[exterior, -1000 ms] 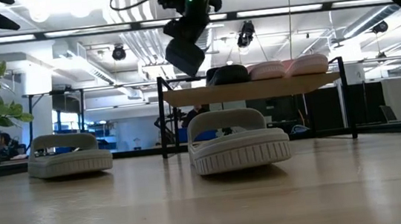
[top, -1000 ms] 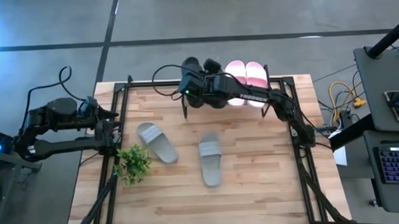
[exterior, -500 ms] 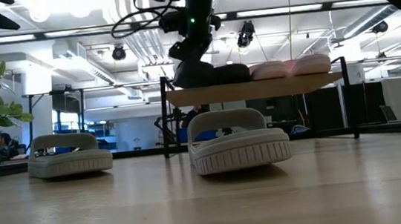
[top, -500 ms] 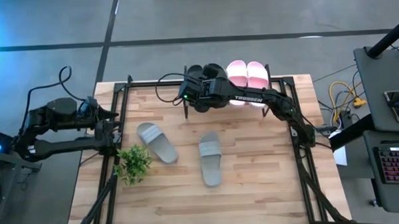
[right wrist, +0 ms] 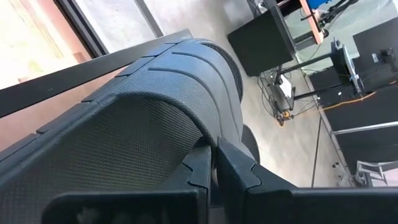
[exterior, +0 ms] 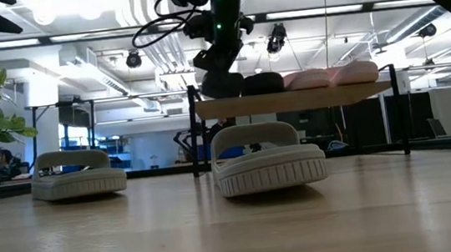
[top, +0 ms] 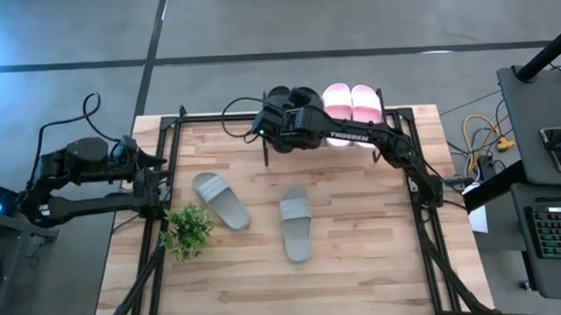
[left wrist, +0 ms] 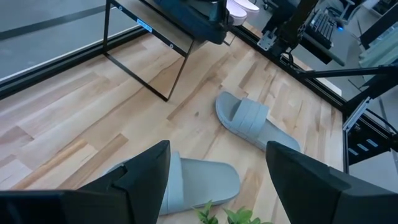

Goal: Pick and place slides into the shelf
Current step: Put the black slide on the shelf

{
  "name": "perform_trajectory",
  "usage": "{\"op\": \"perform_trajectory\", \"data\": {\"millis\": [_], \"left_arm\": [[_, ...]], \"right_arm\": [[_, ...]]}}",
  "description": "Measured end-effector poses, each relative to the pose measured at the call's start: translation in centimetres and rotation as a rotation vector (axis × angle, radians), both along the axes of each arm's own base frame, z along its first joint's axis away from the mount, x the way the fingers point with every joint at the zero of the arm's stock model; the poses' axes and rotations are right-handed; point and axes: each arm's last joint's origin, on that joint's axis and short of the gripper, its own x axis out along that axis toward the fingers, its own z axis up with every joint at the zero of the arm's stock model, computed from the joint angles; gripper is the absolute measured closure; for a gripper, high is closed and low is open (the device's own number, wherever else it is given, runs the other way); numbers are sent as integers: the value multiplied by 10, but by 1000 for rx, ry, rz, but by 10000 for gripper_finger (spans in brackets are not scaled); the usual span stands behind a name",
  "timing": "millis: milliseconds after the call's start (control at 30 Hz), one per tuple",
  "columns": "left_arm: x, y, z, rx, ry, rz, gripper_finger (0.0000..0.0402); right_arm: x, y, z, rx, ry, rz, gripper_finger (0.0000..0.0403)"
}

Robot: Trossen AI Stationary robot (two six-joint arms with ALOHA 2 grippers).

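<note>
The shelf (top: 373, 140) stands at the table's far edge, its board top (exterior: 290, 100) carrying two pale pink slides (top: 352, 103) and two black slides. My right gripper (top: 277, 120) reaches over the shelf's left end, shut on the left black slide (exterior: 221, 84); the other black slide (exterior: 259, 81) lies beside it. Two grey slides (top: 221, 199) (top: 297, 222) lie sole-down on the tabletop. My left gripper (left wrist: 217, 186) hovers open at the table's left side, left of the grey slides (left wrist: 202, 177). My right gripper pinches the left black slide by its wide strap (right wrist: 180, 106) between the two fingers (right wrist: 233, 168). It comes from above, slanting down from the right. The slide sits on the left end of the shelf's board top, beside the other black slide.
A small potted plant (top: 185, 230) stands near the table's left edge, close to the left grey slide. The table's black frame rails (top: 173, 152) run along its left and right sides. Bare wood lies across the table's near half.
My right gripper came down and a little toward the right with the black slide, which went from hanging tilted above the shelf's left end to lying on the board top. The shelf, with the slides on it, then slid a little toward the table's right.
</note>
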Motion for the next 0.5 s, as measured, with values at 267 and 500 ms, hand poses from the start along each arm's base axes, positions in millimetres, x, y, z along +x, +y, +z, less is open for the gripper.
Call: {"op": "perform_trajectory", "data": {"millis": [267, 500], "left_arm": [[0, 0, 0, -1, 1, 1, 152], [0, 0, -1, -2, 4, 1, 152]], "right_arm": [[-4, -15, -1, 8, -36, -54, 394], [-6, -23, -6, 96, -55, -32, 394]]}}
